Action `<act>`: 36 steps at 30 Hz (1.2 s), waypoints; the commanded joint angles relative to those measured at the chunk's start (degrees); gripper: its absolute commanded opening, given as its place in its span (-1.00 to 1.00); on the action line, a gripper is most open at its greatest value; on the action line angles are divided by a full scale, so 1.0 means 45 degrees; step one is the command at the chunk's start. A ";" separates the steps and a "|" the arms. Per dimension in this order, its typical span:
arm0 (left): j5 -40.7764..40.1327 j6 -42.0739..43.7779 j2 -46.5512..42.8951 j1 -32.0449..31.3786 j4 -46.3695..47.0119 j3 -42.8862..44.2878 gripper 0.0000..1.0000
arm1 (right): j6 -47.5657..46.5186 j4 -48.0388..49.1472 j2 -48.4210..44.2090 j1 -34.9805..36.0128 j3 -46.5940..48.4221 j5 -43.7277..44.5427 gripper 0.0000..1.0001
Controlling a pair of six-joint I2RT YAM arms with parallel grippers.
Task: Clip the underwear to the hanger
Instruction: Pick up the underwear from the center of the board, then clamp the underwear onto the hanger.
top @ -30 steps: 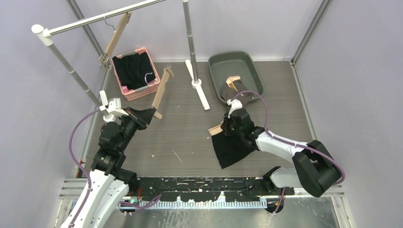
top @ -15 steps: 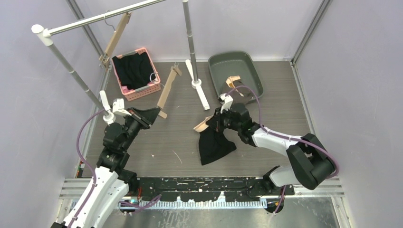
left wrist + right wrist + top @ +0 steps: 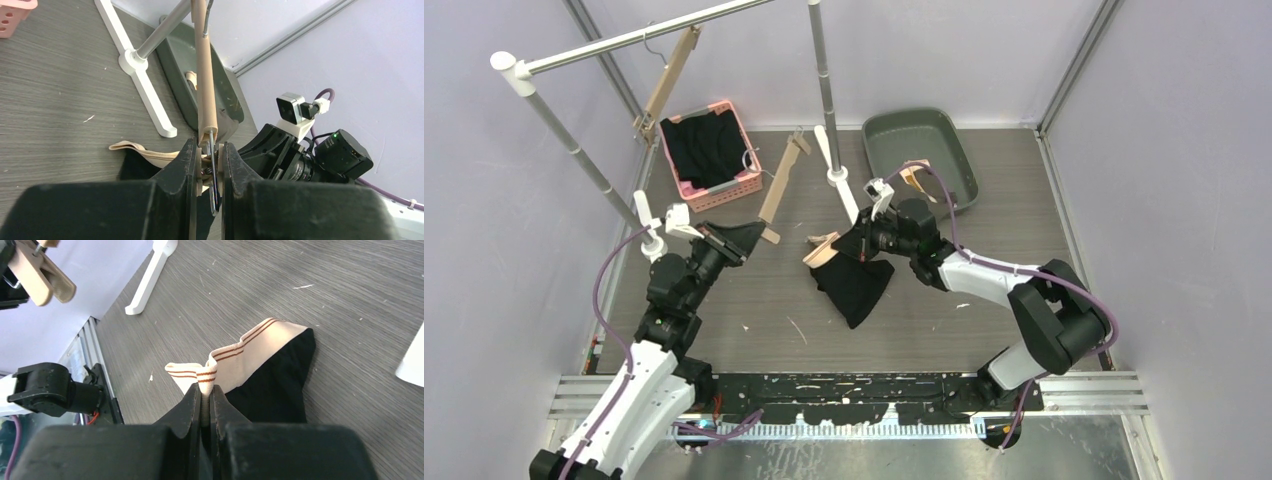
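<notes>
A wooden hanger (image 3: 780, 186) with end clips is held tilted above the table. My left gripper (image 3: 751, 236) is shut on its lower clip (image 3: 210, 152), squeezing it. The hanger bar (image 3: 204, 70) rises away from the jaws in the left wrist view. Black underwear (image 3: 856, 285) with a beige, red-striped waistband (image 3: 826, 249) hangs from my right gripper (image 3: 861, 243), which is shut on the waistband (image 3: 235, 357). The waistband's free end sits just right of the hanger's lower clip. The black fabric (image 3: 277, 385) drapes onto the table.
A pink basket (image 3: 712, 150) of dark clothes stands at the back left. A grey tray (image 3: 919, 150) with another garment is at the back right. A white rack with pole (image 3: 824, 85) and foot (image 3: 842, 185) stands between them; another hanger (image 3: 667, 80) hangs on its rail.
My right gripper has carried the underwear left and away from me, toward the hanger. My left gripper has moved the hanger slightly to the right.
</notes>
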 commanded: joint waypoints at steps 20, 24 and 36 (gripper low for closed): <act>0.0705 -0.0574 0.2014 -0.0012 0.3679 0.0452 -0.99 | 0.2429 0.1172 0.0725 0.0207 0.2230 -0.0680 -0.99; 0.0870 -0.0472 0.2162 -0.0012 0.3756 0.0627 -1.00 | 0.2472 0.1157 0.0849 0.0242 0.2440 -0.0934 -0.99; 0.1172 -0.0209 0.2893 -0.0014 0.4223 0.0877 -1.00 | 0.2347 0.0683 0.1049 0.0523 0.3067 -0.1193 -0.99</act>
